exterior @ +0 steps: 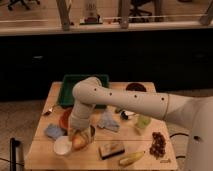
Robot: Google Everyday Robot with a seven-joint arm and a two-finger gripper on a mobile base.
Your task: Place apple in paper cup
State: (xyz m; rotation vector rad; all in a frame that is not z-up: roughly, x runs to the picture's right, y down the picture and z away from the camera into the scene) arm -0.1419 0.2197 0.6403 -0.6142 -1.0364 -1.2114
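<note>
Wooden table (pixel 165 159) carries everything; green tray (pixel 70 85) lies behind the gripper. Gripper (pixel 79 142) points down near the table's front-left edge, closed around the apple (pixel 78 143), yellow-orange, round. Paper cup (pixel 63 145), white, wide-mouthed, sits just left of the gripper. Banana (pixel 131 158) lies well to the right, at the front edge.

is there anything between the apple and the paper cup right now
Nothing visible. The gripper has the apple between its fingers, just right of the paper cup, whose mouth is open; no object sits between them on the table.
</note>
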